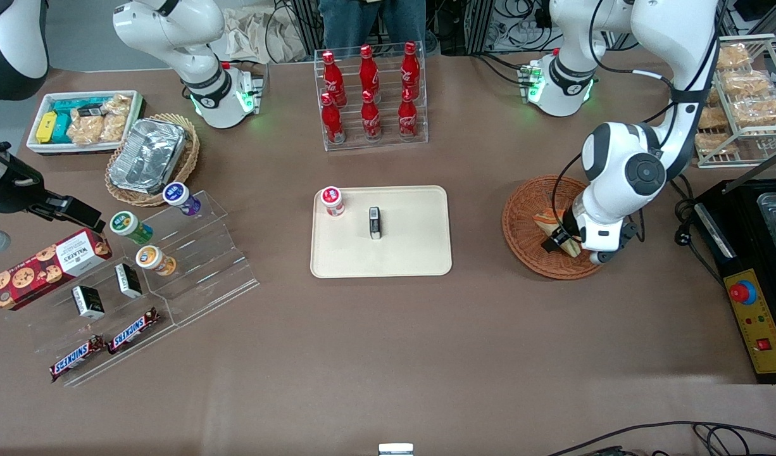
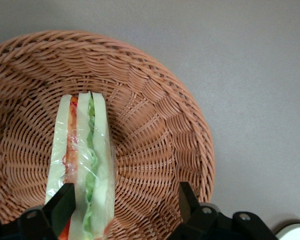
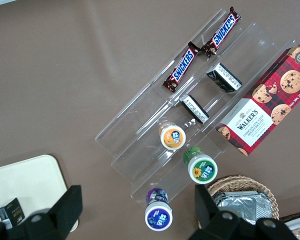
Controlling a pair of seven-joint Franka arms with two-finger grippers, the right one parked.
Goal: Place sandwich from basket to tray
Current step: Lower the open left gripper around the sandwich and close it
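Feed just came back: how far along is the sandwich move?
Early. The sandwich still lies in the basket. The gripper is above the basket, open, one finger over the sandwich. Gripping, lifting and carrying to the tray remain.

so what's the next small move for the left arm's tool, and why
Probably shift sideways a touch to centre, then lower to the sandwich before closing. The tool is open, above the basket. One finger is above the wrapped sandwich, which stands on edge, while the other is well clear. The sandwich sits off-centre in the gap.
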